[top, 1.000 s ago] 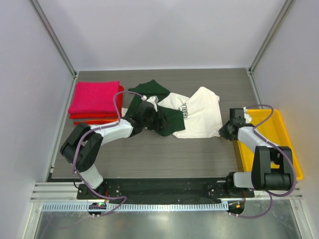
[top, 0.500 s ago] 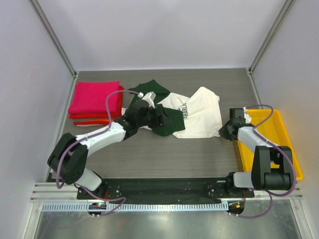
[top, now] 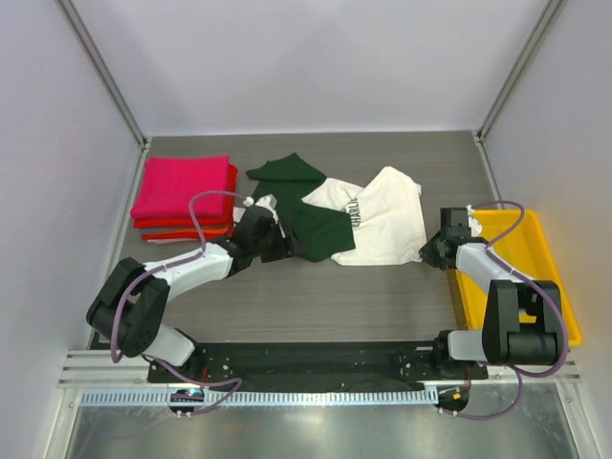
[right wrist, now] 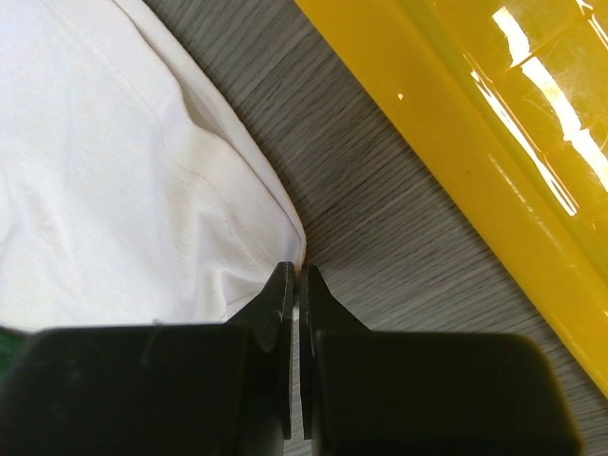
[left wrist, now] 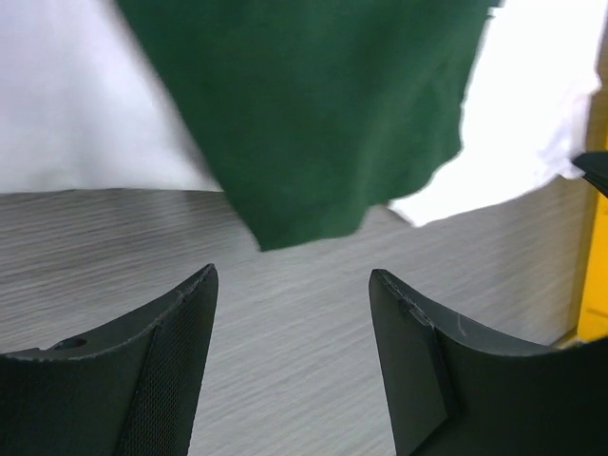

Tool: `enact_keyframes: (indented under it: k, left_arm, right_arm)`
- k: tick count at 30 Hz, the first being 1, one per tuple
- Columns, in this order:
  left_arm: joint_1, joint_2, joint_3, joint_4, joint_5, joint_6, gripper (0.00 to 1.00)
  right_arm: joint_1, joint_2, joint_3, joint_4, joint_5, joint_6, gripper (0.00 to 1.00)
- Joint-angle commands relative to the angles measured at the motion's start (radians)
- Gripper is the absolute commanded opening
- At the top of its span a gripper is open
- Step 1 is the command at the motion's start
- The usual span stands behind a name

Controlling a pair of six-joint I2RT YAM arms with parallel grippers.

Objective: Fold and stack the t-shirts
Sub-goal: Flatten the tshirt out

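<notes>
Your left gripper [left wrist: 292, 275] is released: both fingers spread wide over bare table [left wrist: 294, 399], nothing between them. In the left wrist view the dark green part [left wrist: 313, 104] of the shirt fills the top centre of the frame, its lower tip just beyond the fingertips and untouched.

Your right gripper [right wrist: 296, 271] is clenched on the lower right corner of the cream-white t-shirt [top: 387, 225] — the jaws meet on the hem at lower centre of the right wrist view. The yellow tray [right wrist: 456, 133] rim runs down the right of that frame, near the cloth but apart from it.

From the top camera, the cream-white shirt lies rumpled and unfolded mid-frame, dark lettering showing, green parts on its left. The magenta-pink t-shirt [top: 184, 186] is a folded square at upper left, stacked on the red t-shirt [top: 177, 229] — that stack sits apart from the cream-white one.
</notes>
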Motion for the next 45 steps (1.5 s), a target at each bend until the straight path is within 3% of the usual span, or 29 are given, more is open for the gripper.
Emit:
enact_keyframes:
  k: [1, 15, 19, 26, 33, 38, 42, 45]
  left_arm:
    - [0.028, 0.031, -0.036, 0.108, 0.023, -0.049, 0.66]
    - [0.03, 0.167, -0.139, 0.482, 0.04, -0.167, 0.56]
    - [0.028, 0.169, -0.151, 0.533, 0.008, -0.146, 0.49]
    - [0.018, 0.17, -0.168, 0.634, 0.004, -0.116, 0.48]
    - [-0.007, 0.232, -0.159, 0.729, 0.064, -0.168, 0.29]
    - [-0.007, 0.217, -0.174, 0.736, 0.09, -0.208, 0.0]
    - [-0.007, 0.137, -0.211, 0.656, 0.055, -0.227, 0.0]
    - [-0.005, 0.048, -0.198, 0.454, -0.002, -0.23, 0.0]
  right_arm:
    - [-0.003, -0.002, 0.026, 0.026, -0.006, 0.002, 0.01]
    - [-0.003, 0.004, 0.04, 0.025, -0.014, 0.003, 0.01]
    - [-0.003, 0.02, 0.04, 0.031, -0.021, 0.005, 0.01]
    - [-0.003, 0.052, 0.038, 0.045, -0.043, 0.005, 0.01]
    - [-0.003, 0.064, 0.032, 0.054, -0.053, 0.005, 0.01]
    - [-0.003, 0.059, 0.029, 0.052, -0.052, 0.002, 0.01]
    - [-0.003, 0.061, 0.028, 0.054, -0.052, 0.003, 0.01]
    - [-0.003, 0.064, 0.026, 0.057, -0.056, 0.003, 0.01]
